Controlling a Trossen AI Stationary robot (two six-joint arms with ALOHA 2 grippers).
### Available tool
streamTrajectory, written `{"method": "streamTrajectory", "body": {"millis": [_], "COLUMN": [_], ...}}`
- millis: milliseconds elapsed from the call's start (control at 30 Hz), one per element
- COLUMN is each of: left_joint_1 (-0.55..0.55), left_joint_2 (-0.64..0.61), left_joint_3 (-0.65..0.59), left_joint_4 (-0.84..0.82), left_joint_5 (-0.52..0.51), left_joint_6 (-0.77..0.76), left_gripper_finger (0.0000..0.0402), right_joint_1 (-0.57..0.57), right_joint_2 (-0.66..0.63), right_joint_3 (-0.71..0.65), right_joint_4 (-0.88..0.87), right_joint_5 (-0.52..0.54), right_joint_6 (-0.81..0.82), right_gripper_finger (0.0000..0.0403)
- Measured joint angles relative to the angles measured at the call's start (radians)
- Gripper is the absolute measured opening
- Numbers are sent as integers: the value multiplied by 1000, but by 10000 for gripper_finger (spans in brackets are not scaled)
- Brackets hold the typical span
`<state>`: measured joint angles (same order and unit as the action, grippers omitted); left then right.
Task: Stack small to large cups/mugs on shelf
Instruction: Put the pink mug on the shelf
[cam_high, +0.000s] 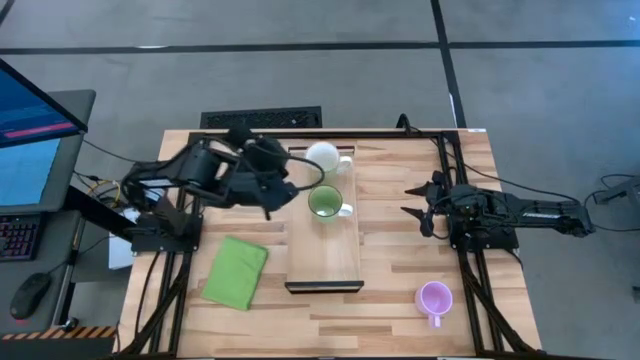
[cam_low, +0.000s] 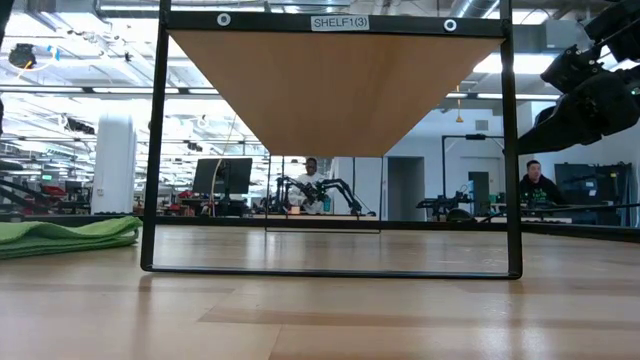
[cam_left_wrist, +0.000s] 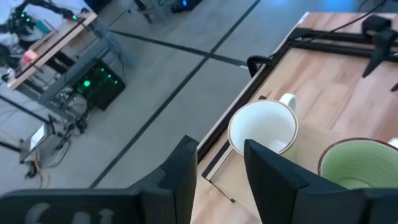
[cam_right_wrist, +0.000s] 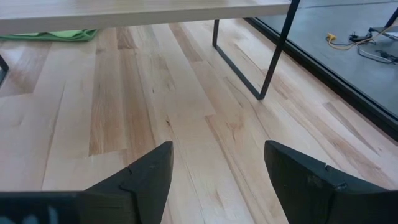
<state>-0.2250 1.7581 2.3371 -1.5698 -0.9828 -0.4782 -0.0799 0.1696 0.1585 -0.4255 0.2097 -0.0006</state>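
The shelf is a long light-wood board in the middle of the table. A white mug stands by its base on the shelf's far end, and a light green mug stands just nearer, both upright with handles toward the table's right. A purple mug stands upright on the tabletop near the right front. My left gripper hovers raised at the shelf's left side, next to the two mugs. It is open with nothing between its fingers, and the white mug lies beyond them. My right gripper rests open on the right.
A folded green cloth lies on the tabletop left of the shelf. The shelf's dark frame legs stand on the table. The near half of the shelf board is bare. A monitor and keyboard stand beyond the table's left edge.
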Motion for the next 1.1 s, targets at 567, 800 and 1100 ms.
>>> {"method": "streamTrajectory", "body": {"millis": [567,800,1100], "left_joint_1": [-284,-355,-359], "left_joint_2": [-468,-605,-724], "left_joint_3": [-755,-1113,-1448], "left_joint_4": [23,114,288], "left_joint_5": [-279,-398,-437], "left_joint_6": [-451,-610,-770], "left_gripper_finger": [126,126,126], "right_joint_1": [0,0,0], "right_joint_2": [0,0,0], "right_joint_3": [0,0,0], "right_joint_4": [7,7,7], "right_joint_5": [1,1,0], "right_joint_6": [-10,-10,-11], "right_gripper_finger": [276,276,276]}}
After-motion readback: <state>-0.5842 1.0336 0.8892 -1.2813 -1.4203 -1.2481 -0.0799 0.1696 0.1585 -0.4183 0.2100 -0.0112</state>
